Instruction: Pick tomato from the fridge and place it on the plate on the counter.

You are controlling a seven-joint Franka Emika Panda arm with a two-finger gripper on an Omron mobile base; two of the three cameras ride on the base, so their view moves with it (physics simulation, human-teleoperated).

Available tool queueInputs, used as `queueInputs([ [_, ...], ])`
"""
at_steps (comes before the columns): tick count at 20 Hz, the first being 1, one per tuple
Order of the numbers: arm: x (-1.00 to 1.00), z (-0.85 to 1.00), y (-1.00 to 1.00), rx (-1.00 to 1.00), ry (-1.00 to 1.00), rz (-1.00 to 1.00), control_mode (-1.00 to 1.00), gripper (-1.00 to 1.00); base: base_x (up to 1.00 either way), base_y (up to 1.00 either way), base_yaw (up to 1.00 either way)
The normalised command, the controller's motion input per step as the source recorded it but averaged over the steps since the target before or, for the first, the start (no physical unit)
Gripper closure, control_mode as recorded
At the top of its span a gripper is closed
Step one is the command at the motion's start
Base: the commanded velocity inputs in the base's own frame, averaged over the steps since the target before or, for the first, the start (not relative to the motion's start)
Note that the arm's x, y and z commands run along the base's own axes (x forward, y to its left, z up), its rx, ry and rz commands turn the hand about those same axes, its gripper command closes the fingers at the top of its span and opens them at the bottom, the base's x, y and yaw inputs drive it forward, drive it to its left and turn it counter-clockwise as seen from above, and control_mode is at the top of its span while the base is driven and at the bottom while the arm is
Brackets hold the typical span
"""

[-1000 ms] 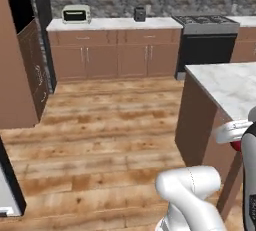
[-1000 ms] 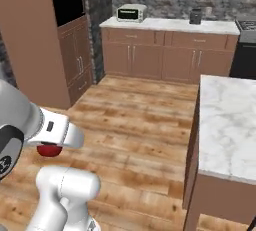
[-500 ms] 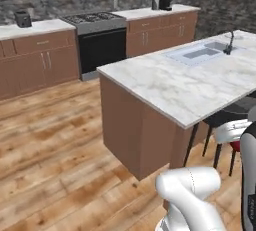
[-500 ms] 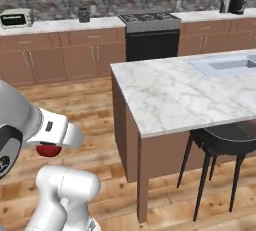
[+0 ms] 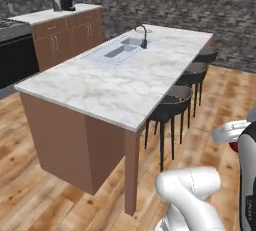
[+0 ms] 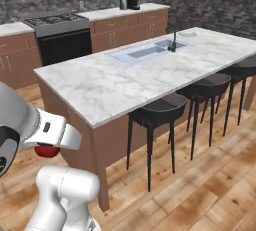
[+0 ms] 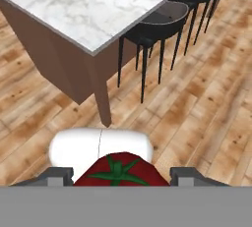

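Note:
The tomato (image 7: 118, 173), glossy red with a green stem star, sits between my gripper's (image 7: 121, 178) two dark fingertips (image 7: 59, 176), which are shut on it. It also peeks out as a red lump under the white hand in the right base view (image 6: 46, 150) and at the right edge of the left base view (image 5: 234, 146). The counter (image 6: 125, 77), a marble-topped island, stretches ahead, beyond the held tomato. A small pale round plate (image 6: 188, 33) lies near its far end, past the faucet. The fridge is out of view.
An inset sink (image 6: 145, 51) with a black faucet (image 6: 172, 37) sits mid-island. Three dark stools (image 6: 157, 109) line the island's near side. A black oven (image 6: 62, 45) and wooden cabinets stand along the back wall. Wood floor lies between me and the island's corner leg (image 7: 101, 100).
Both base views have swung from the wall cabinets to the long island, so the base has moved. The tomato stays in the gripper under the hand.

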Motion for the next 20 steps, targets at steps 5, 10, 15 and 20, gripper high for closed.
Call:
queueInputs([
  [5, 0.00, 0.00, 0.00, 0.00, 0.00, 0.00, 1.00, 1.00, 0.01, -0.04, -0.44],
  [10, 0.00, 0.00, 0.00, 0.00, 0.00, 0.00, 1.00, 1.00, 0.27, -0.02, -0.20],
  [15, 0.00, 0.00, 0.00, 0.00, 0.00, 0.00, 1.00, 1.00, 0.36, 0.09, -0.07],
  [20, 0.00, 0.00, 0.00, 0.00, 0.00, 0.00, 1.00, 1.00, 0.67, 0.87, -0.13],
])
